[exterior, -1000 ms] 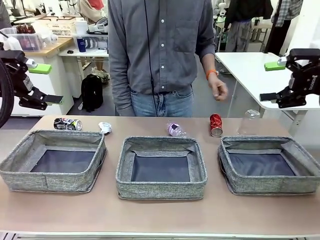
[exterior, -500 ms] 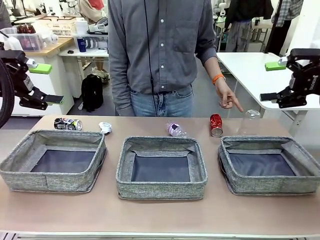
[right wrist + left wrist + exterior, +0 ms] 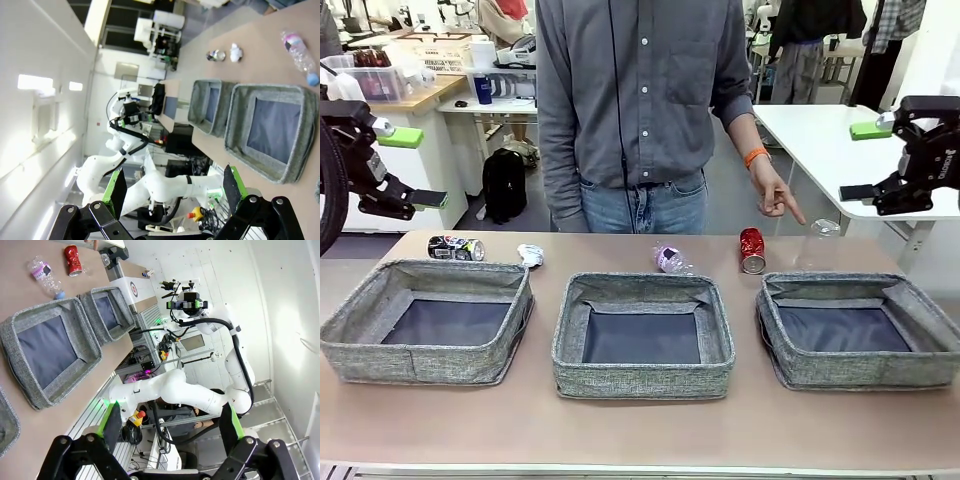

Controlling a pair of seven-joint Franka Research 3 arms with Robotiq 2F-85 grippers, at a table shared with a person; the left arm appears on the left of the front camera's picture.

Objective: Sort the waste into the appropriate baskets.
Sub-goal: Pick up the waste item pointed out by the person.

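Grey fabric is nearest you: three baskets stand in a row toward the near edge of the table [image 3: 640, 430], the left basket [image 3: 410, 362], the middle basket [image 3: 640, 380] and the right basket [image 3: 860, 368], with nothing in them. Beyond them the waste lies along the far edge. The dark printed can [image 3: 455, 247] is toward the far left corner, with the paper wad [image 3: 530, 255] just beside it. The pink-labelled bottle [image 3: 670, 260] is behind the middle basket, and the red can [image 3: 751, 250] and clear bottle [image 3: 817, 243] are behind the right one. The person's hand [image 3: 775, 195] points down, seemingly at the clear bottle. Your left gripper [image 3: 418, 168] and right gripper [image 3: 860, 162] hang high over the table's ends, both spread wide and holding nothing. Take that bottle with the right gripper. Close gently on its middle, since thin plastic buckles, and lift it clear of the basket wall before you release.
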